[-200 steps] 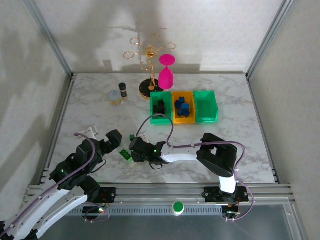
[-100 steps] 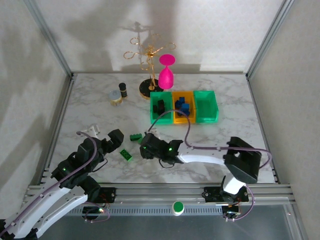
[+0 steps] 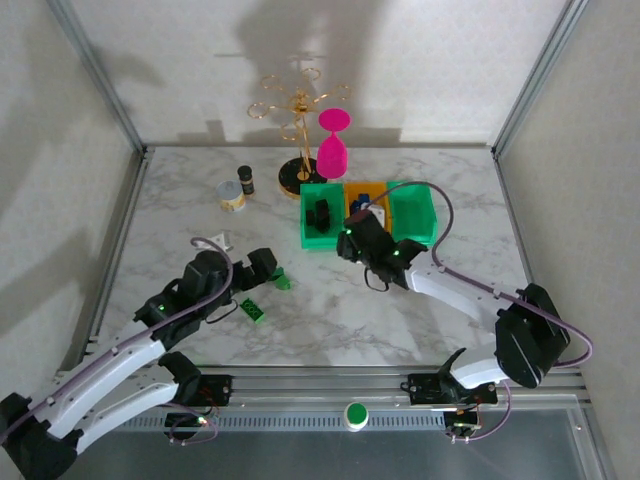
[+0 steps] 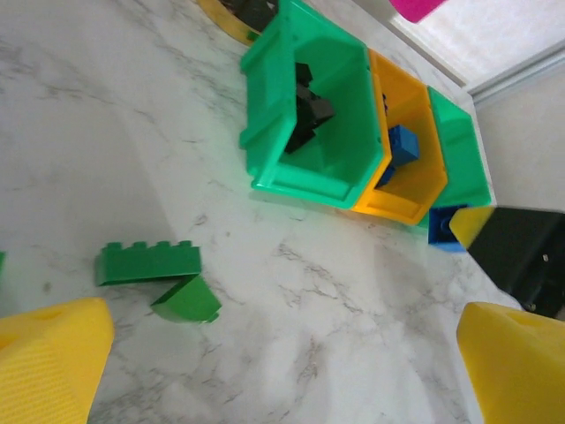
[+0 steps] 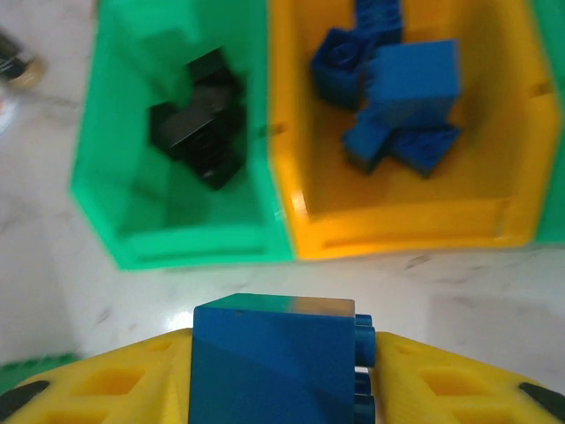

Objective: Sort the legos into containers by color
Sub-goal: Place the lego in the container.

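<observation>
Right wrist view: my right jaws are pinching a blue lego [image 5: 274, 358], which sits low in the middle of the frame between the two yellow fingers [image 5: 441, 389]. Above it the containers run across the top. The left green bin [image 5: 185, 247] at upper left holds a heap of black legos [image 5: 199, 132], and the orange bin [image 5: 397, 225] beside it holds several blue legos [image 5: 397, 97]. A sliver of the right green bin [image 5: 554, 115] shows at the right edge.

From the top external view, my right arm [image 3: 450, 285] is stretched from the lower right toward the middle of the frame, and the right jaws hang at the near wall of the orange bin.

My left jaws sit left of centre over the marble counter [image 3: 180, 200], spread wide. In the left wrist view their fingers stand at the two lower corners, and two green legos [image 4: 148, 262] lie touching each other at lower left — one long and studded, one small and tilted. A third green lego [image 3: 252, 311] lies flat just below the left jaws in the top external view.
</observation>
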Motion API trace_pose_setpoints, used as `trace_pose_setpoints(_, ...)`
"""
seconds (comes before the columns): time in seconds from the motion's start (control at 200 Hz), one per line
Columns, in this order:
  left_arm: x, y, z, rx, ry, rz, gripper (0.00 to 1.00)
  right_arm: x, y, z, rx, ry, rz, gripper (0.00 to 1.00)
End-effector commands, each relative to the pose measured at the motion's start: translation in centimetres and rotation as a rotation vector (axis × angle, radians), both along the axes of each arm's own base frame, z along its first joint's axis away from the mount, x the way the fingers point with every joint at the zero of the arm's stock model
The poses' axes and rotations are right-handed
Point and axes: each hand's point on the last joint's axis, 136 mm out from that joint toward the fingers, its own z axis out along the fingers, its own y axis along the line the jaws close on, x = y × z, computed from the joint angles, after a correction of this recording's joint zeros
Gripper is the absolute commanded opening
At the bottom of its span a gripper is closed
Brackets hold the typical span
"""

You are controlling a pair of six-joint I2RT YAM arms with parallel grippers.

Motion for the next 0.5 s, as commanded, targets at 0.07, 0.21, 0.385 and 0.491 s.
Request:
trace_pose_setpoints(0.07,1.3,-3.7,2.9,-0.034,-0.094,-0.114,1.0,3.8,-2.2,-0.4,-0.052,-0.019,-0.049,0.5)
trace_pose_setpoints(0.21,1.8,-4.7,2.5,-0.026,-0.087,-0.133,1.0,5.7,-2.7,-1.5,-0.059,-0.008,-0.071,0.5)
trace_pose_setpoints(0.385,2.0,-4.9,2.2,-0.021,-0.085,-0.131,1.0,7.7,-2.4,-2.5,-0.071,-0.008,-0.07,0.5)
trace_pose_setpoints(0.491,2.1,-4.8,2.2,-0.017,-0.088,-0.128,1.0,8.8,-2.4,-2.9,-0.073,-0.005,-0.077,0.5)
